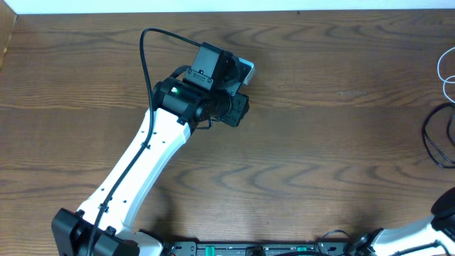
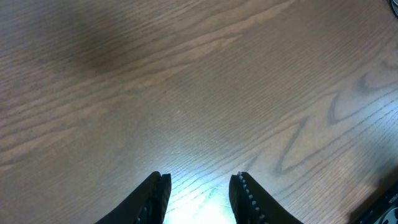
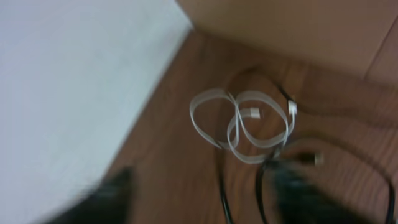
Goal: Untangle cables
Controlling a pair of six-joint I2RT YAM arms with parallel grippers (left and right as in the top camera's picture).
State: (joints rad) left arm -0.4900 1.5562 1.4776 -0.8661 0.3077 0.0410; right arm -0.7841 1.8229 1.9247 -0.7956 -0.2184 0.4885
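Showing the untangling unfinished, as we judge it: the white cable [image 3: 242,127] lies in loose loops at the right edge of the bench [image 1: 320,107]. The black cable [image 3: 222,180] curves around it and apparently across it, so the two are not yet parted. The left pincer [image 2: 199,202] hangs released over bare wood, well apart from both. The right pincer [image 3: 199,199], blurred, seems released above them. The bench is dark grained wood; beyond its edge we see a pale surface.
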